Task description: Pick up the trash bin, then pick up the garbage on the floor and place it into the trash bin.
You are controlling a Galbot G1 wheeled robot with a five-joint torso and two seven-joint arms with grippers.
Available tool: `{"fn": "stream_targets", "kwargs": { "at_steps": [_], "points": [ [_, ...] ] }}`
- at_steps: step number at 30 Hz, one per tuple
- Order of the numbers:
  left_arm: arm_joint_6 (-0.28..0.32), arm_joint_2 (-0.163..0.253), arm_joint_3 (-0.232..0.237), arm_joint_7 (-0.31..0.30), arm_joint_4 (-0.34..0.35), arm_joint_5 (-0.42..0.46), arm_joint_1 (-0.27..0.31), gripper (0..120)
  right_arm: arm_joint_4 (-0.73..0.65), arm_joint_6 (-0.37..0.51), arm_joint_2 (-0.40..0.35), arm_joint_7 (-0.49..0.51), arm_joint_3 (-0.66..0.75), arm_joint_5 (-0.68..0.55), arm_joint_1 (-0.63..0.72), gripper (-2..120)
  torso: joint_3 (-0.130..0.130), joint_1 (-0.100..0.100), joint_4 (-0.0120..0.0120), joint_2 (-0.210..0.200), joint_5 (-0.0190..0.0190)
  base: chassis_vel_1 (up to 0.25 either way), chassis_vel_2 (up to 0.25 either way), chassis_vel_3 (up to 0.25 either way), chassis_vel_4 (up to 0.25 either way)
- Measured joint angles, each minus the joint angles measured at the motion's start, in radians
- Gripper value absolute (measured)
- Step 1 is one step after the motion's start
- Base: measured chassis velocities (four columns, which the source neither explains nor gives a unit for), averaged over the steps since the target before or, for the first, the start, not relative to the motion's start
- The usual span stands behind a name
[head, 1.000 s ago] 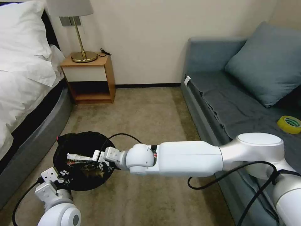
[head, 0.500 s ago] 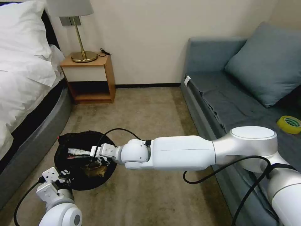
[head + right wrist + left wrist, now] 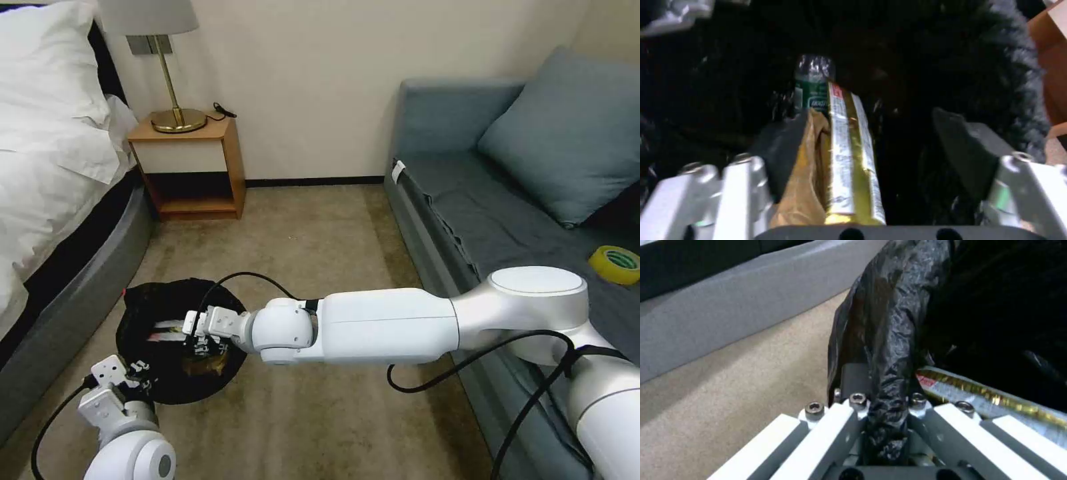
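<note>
Open carpet ahead, furniture on both sides

Bed (image 3: 60,220) hems the left and sofa (image 3: 507,227) the right; the carpet (image 3: 320,240) between them lies open to the nightstand (image 3: 190,167).

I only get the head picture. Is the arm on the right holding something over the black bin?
Observer: The right gripper has its fingers apart inside the trash bin, and a gold-and-silver wrapper lies between them against one finger.
Operator: Is other stuff in there?
Observer: Yes, a clear bottle with a green label lies just past the wrapper.
Operator: What is the other arm doing?
Observer: The left gripper is shut on the bin's rim, pinching the crinkly black bag.
</note>
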State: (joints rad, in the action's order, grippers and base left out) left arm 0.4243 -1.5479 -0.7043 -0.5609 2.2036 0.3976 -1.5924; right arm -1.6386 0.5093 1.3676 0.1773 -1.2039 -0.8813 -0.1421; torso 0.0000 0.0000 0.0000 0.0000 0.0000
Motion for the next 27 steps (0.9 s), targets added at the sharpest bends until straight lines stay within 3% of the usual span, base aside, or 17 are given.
{"fn": "stream_targets", "kwargs": {
  "at_steps": [3, 6, 9, 15, 17, 19, 21, 23, 27],
  "points": [
    [0.000, -0.001, -0.001, 0.000, 0.000, 0.003, -0.002, 1, -0.012, -0.016, -0.007, 0.021, 0.040, -0.006, 0.021, 92, 0.000, 0.000, 0.0000, 0.000, 0.0000, 0.000, 0.000, 0.000, 0.000],
    [0.000, 0.001, -0.008, 0.000, 0.000, 0.010, -0.004, 1, -0.035, -0.034, -0.024, 0.049, 0.097, -0.008, 0.049, 99, 0.000, 0.000, 0.0001, 0.000, 0.0000, 0.000, 0.000, 0.000, 0.000],
    [-0.001, 0.003, -0.013, 0.000, 0.000, 0.017, -0.004, 1, -0.056, -0.060, -0.044, 0.063, 0.146, -0.009, 0.072, 99, 0.000, 0.000, 0.0000, 0.000, 0.0001, 0.000, 0.000, 0.000, 0.000],
    [-0.004, 0.016, -0.024, 0.000, -0.006, 0.036, -0.004, 1, -0.208, -0.095, -0.150, 0.115, 0.423, -0.069, 0.189, 100, 0.000, 0.000, 0.0000, 0.000, 0.0002, 0.000, 0.000, 0.000, 0.000],
    [-0.004, 0.017, -0.025, 0.000, -0.007, 0.038, -0.004, 1, -0.220, -0.097, -0.160, 0.122, 0.442, -0.072, 0.200, 100, 0.000, 0.000, 0.0000, 0.000, 0.0002, 0.000, 0.000, 0.000, 0.000],
    [-0.004, 0.020, -0.031, 0.000, -0.006, 0.046, -0.002, 1, -0.300, -0.105, -0.253, 0.144, 0.562, -0.093, 0.268, 100, 0.000, 0.000, 0.0005, 0.000, 0.0004, 0.000, 0.000, 0.000, 0.000],
    [-0.004, 0.021, -0.033, 0.000, -0.005, 0.047, -0.002, 1, -0.319, -0.113, -0.280, 0.145, 0.591, -0.095, 0.283, 100, 0.000, 0.000, 0.0003, 0.000, 0.0003, 0.000, 0.000, 0.000, 0.000],
    [-0.004, 0.023, -0.039, 0.000, -0.004, 0.052, 0.003, 1, -0.399, -0.193, -0.388, 0.145, 0.702, -0.075, 0.373, 100, 0.000, 0.000, -0.0007, 0.000, 0.0005, 0.000, 0.000, 0.000, 0.000],
    [-0.004, 0.021, -0.043, 0.000, -0.003, 0.054, 0.006, 1, -0.449, -0.261, -0.443, 0.155, 0.794, -0.032, 0.488, 100, 0.000, 0.000, -0.0002, 0.000, 0.0004, 0.000, 0.000, 0.000, 0.000]
  ]
}}
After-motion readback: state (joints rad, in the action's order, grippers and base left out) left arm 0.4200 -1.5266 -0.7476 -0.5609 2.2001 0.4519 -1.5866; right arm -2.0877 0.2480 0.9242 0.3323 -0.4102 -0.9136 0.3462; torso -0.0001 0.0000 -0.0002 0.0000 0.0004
